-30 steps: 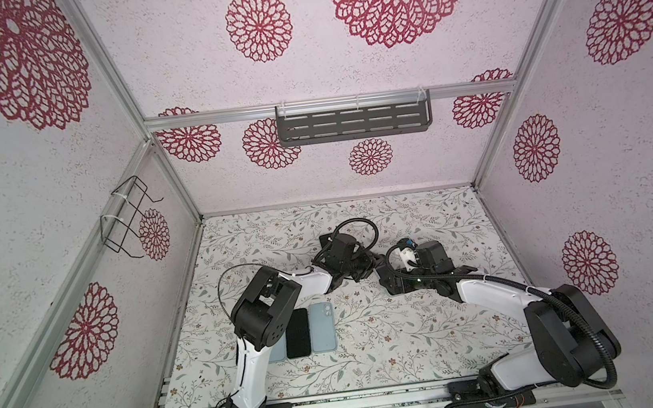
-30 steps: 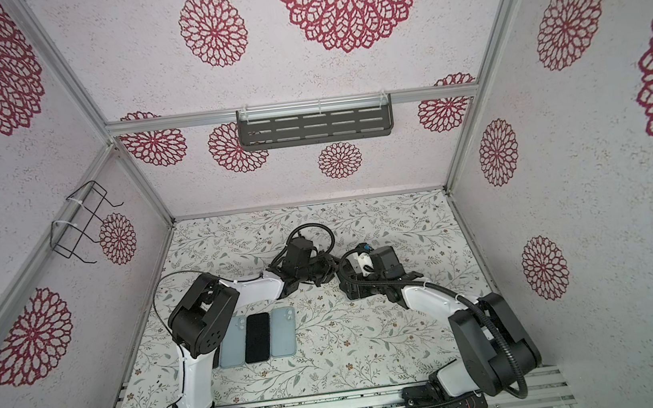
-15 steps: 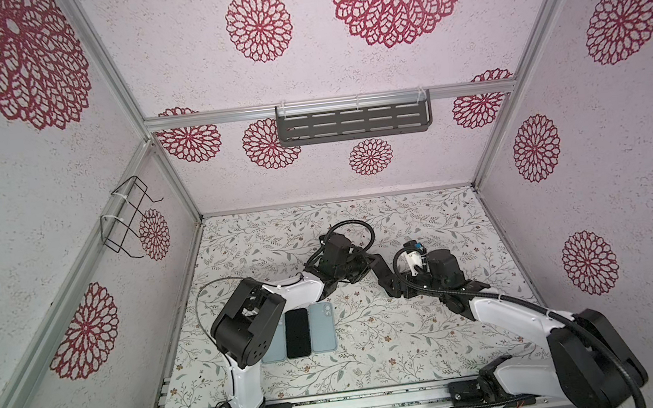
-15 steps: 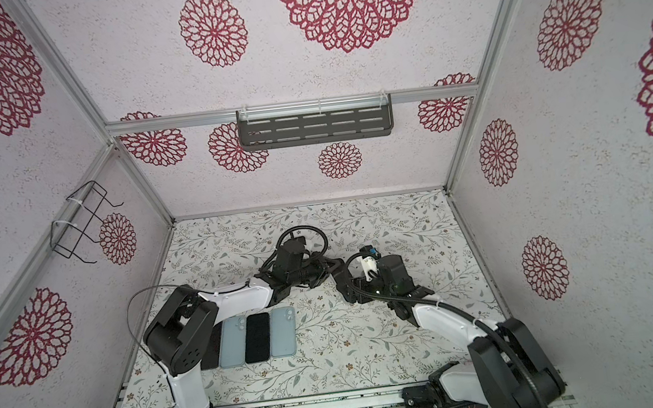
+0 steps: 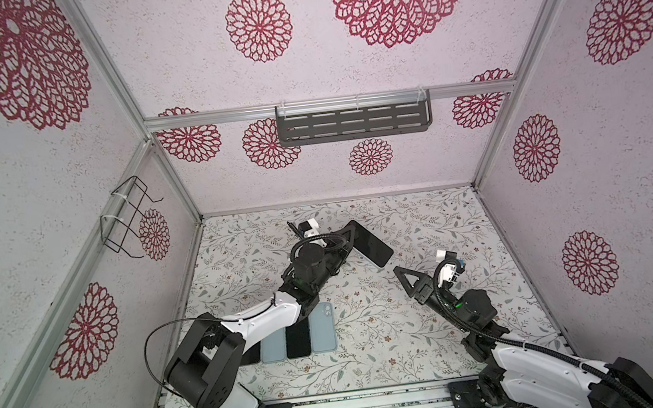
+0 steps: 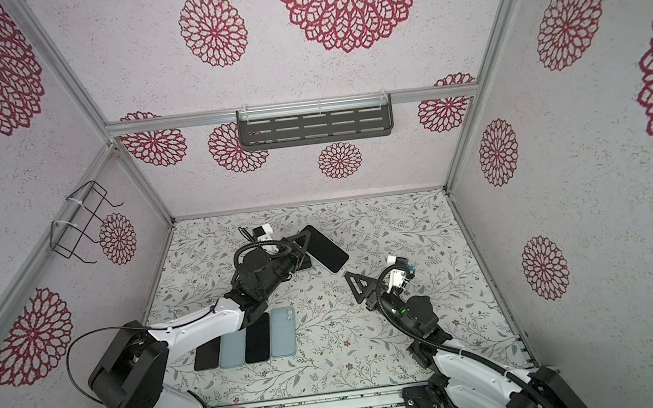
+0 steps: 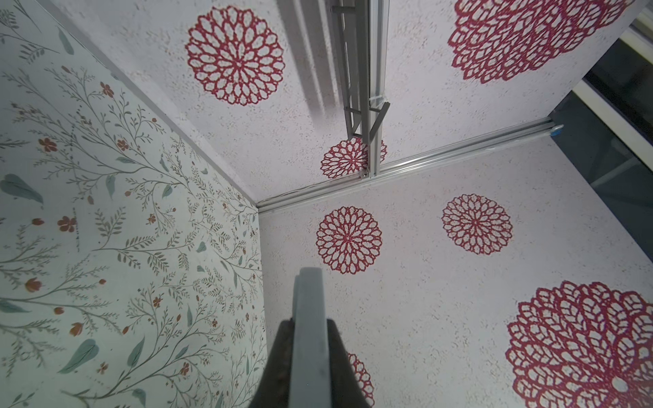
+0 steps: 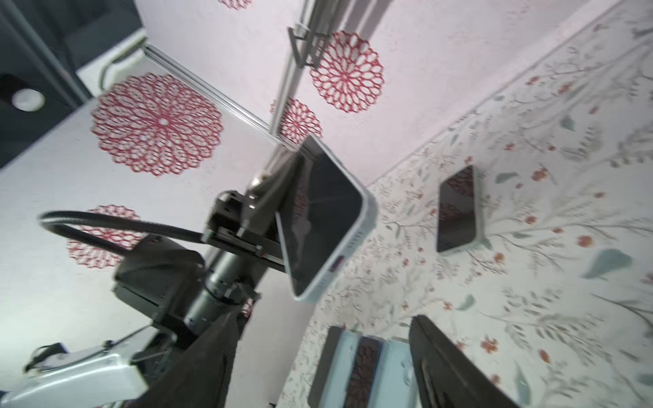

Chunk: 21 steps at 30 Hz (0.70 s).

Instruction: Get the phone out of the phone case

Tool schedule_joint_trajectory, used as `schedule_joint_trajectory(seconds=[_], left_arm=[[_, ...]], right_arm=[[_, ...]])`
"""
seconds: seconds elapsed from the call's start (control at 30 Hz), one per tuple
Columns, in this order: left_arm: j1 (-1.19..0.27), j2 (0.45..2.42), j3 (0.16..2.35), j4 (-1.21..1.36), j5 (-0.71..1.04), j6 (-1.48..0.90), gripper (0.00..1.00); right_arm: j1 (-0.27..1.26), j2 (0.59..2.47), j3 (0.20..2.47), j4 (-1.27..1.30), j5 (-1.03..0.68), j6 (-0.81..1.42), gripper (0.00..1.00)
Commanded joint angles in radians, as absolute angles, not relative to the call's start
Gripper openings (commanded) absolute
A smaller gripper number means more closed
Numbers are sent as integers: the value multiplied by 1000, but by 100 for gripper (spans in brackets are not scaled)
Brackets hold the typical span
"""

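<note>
My left gripper (image 5: 347,237) is shut on one short end of a phone (image 5: 371,242) in a light blue phone case (image 8: 367,219) and holds it tilted above the table, dark screen (image 8: 328,215) up. In the left wrist view the case's grey-blue edge (image 7: 309,318) is pinched between both fingers of the left gripper (image 7: 309,353). My right gripper (image 5: 404,277) stands open to the phone's right, apart from it. In the right wrist view nothing sits between the fingers of the right gripper (image 8: 325,364).
A second dark-screened phone (image 8: 457,208) lies flat on the floral table beyond the held one. Several phones and light blue cases (image 5: 298,334) lie side by side under my left arm. A slotted shelf (image 5: 353,124) hangs on the back wall, a wire basket (image 5: 130,219) on the left wall.
The left gripper has closed on the cased phone and carries it toward the back. The right gripper has risen and now stands apart from it.
</note>
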<state>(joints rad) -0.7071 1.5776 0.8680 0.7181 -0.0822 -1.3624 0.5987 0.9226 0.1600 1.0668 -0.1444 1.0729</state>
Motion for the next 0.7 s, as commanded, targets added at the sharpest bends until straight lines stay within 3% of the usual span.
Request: schedule_joint_trajectory(seconds=[0.0, 0.37, 0.67], left_arm=[[-739, 1561, 876, 884, -174, -1405, 0], [-769, 1595, 887, 934, -179, -1448, 0], [-772, 1603, 887, 942, -177, -1457, 0]], right_arm=[[622, 962, 157, 1315, -68, 1145, 77], [656, 1241, 166, 1686, -71, 1260, 61], [686, 1273, 201, 1687, -69, 1238, 47]])
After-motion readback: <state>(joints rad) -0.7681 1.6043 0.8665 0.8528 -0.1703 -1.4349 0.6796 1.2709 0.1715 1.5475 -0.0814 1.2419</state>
